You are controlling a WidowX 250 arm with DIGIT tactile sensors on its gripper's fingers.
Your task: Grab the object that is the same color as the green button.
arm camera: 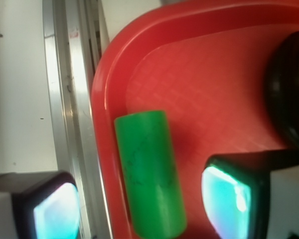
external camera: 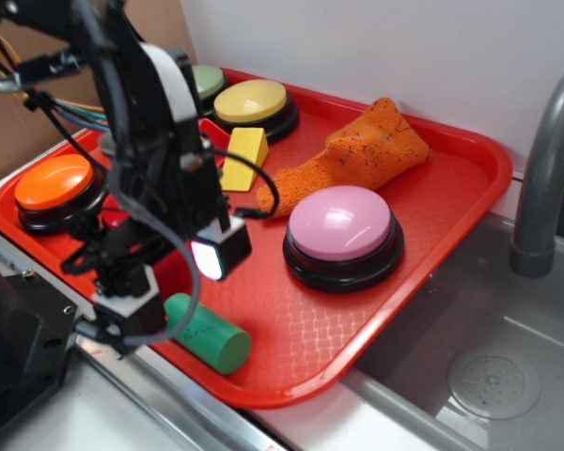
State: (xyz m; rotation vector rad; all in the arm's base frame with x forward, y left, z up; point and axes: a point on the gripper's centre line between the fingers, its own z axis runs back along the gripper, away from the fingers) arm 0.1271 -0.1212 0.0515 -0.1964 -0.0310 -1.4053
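1. Two fingers of the end effector (arm camera: 139, 199) stand wide apart, holding nothing. The green cylinder (arm camera: 149, 174) lies on its side between them, touching neither.

2. The cylinder rests on the red tray (arm camera: 199, 94), tight against the tray's raised rim, directly beneath the end effector. In the exterior view it shows just to the right of the lower finger (external camera: 136, 301).

3. Rim clash is the main risk. The left finger (arm camera: 35, 204) hangs outside the tray, over the metal bench edge (arm camera: 72, 99). Coming straight down, it could land on the rim or the bench rather than beside the cylinder, stalling the descent or tipping the tray.

4. Rolling is the second risk. The cylinder is round and lies free; if the inner finger (arm camera: 239, 194) meets it first, it may be pushed against the rim and ride up, or squirt out along its length.

5. A shallow grip could slip, since the curved side gives the pads little to bite on.

6. Height above the cylinder is hard to judge from these views, so closing too early is possible.

7. The pale green button (external camera: 205, 80) sits far beyond the end effector, mostly hidden by the arm; the pink button (external camera: 342, 235) lies to its side, clear of the grasp.
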